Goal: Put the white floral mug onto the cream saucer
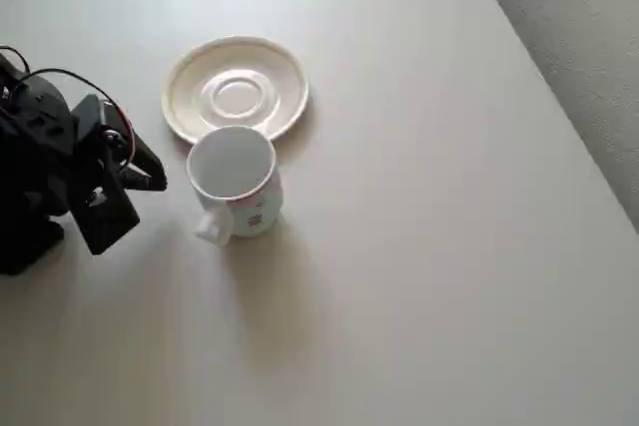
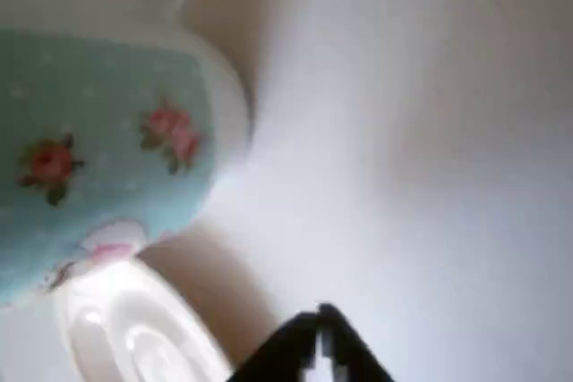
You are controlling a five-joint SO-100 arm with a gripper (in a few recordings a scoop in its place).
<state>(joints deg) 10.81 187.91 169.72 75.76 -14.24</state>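
Floral mug [image 1: 235, 179] stands on the bench beside the cream saucer [image 1: 236, 88], gripper [image 1: 140, 175] left-frame, closed, empty — lift pending.

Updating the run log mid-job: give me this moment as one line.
phase: approach | pincer: left of mug in overhead view, holding nothing | white floral mug: upright on table, beside saucer | cream saucer: bare

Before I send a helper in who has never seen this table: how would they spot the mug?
On the pale table, find the round cream saucer left of centre in the overhead view. The white floral mug stands upright just below it, against its near edge. It alone has a handle, a pink rim band and small flower prints.
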